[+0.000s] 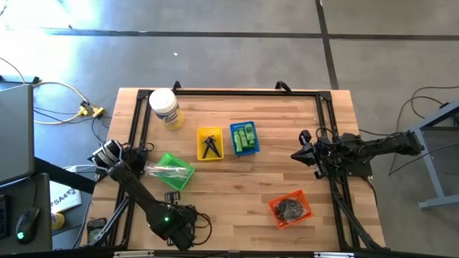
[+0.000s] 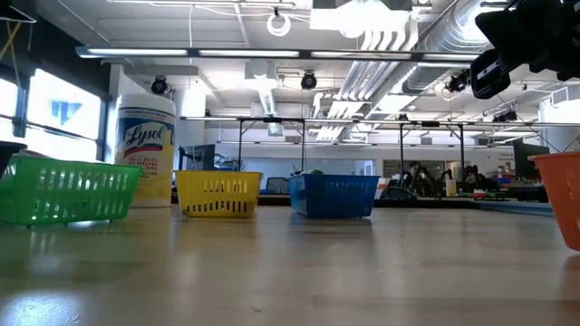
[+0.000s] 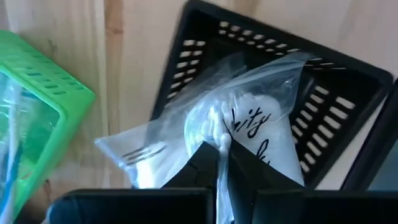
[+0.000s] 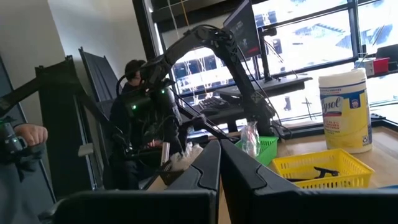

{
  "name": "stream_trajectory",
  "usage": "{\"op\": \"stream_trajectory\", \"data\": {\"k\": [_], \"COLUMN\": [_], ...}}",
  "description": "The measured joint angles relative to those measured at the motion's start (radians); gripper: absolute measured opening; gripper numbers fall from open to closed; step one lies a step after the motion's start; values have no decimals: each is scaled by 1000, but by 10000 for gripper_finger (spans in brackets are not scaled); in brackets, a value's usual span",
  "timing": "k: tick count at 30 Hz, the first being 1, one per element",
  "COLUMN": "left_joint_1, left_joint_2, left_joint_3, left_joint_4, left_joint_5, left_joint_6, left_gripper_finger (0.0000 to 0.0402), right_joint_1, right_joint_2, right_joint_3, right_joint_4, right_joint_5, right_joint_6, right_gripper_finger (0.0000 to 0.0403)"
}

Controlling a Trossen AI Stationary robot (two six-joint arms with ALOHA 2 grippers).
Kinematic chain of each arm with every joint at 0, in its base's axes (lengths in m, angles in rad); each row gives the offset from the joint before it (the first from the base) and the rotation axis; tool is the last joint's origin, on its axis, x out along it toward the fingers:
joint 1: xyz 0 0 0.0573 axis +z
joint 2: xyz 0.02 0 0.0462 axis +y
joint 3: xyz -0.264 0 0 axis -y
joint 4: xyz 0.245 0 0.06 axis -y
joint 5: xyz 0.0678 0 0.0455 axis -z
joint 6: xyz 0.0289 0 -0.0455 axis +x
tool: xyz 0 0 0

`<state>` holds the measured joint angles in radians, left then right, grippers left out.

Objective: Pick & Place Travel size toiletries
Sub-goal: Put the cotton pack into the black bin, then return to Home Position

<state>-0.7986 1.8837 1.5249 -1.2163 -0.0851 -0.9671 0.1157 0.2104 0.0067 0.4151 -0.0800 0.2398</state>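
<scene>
A broad bare stretch of the butcher-block wooden table (image 1: pixel 237 193) lies open between the green slotted plastic basket (image 1: pixel 176 170) and the orange slotted plastic basket (image 1: pixel 290 207). Toward the far edge, the white wipes jar with the yellow label (image 1: pixel 164 108), the yellow slotted basket (image 1: pixel 210 142) and the blue slotted basket (image 1: pixel 244 137) stand in a loose row. The last two leave only a narrow gap. A black slotted tray (image 3: pixel 323 106) crowds the near-left corner beside the green basket.
</scene>
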Motion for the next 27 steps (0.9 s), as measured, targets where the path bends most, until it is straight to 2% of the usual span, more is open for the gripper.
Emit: {"op": "stream_trajectory", "data": {"k": [4,20,27], "left_joint_1": [0,0,15], "left_joint_2": [6,6,-8], "left_joint_3": [0,0,1], "left_joint_4": [11,60,53], "left_joint_5": [25,31,105], "left_joint_6": [1,-9,-7], "left_gripper_finger": [27,171,227], "right_joint_1": [0,0,0], "right_joint_2": [0,0,0], "right_joint_3": [0,0,0], "right_joint_4": [-1,-1,-1], "right_joint_5": [0,-1,-1], "right_joint_6": [0,4,4], "right_gripper_finger": [3,3,3]}}
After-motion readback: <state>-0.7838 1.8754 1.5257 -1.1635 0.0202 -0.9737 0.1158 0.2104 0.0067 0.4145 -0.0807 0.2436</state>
